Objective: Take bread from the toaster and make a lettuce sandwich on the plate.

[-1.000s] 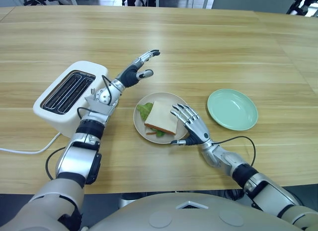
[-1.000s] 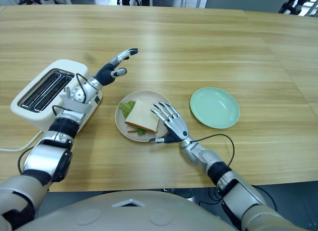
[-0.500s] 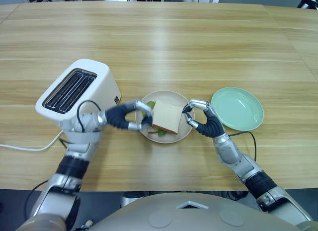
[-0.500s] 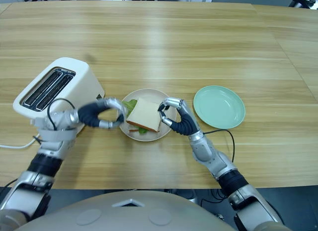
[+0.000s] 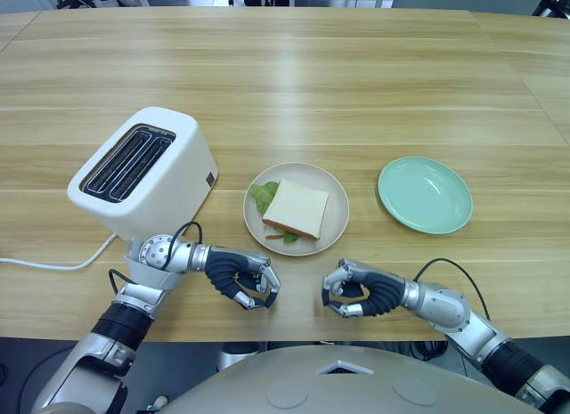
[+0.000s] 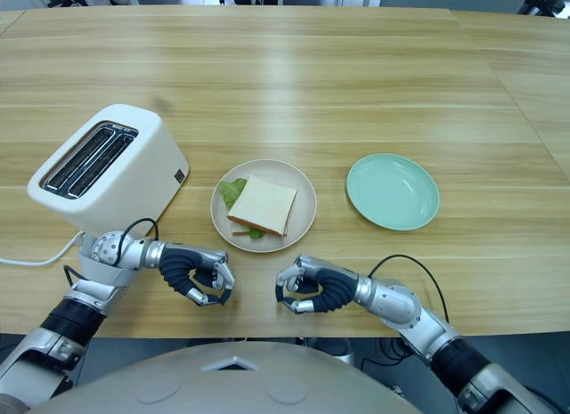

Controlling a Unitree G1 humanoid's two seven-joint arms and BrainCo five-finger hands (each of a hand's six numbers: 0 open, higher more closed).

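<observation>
left hand [image 5: 242,282] and right hand [image 5: 356,290] sit curled and empty near the table [image 5: 356,93] edge. sandwich [image 5: 295,210] looks done on plate [image 5: 338,225], so any retreat should steer clear of it.

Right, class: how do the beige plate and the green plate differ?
The beige plate holds a sandwich with lettuce; the green plate is bare. The beige plate lies beside the toaster; the green plate lies further right. Both are round, flat on the table.
</observation>
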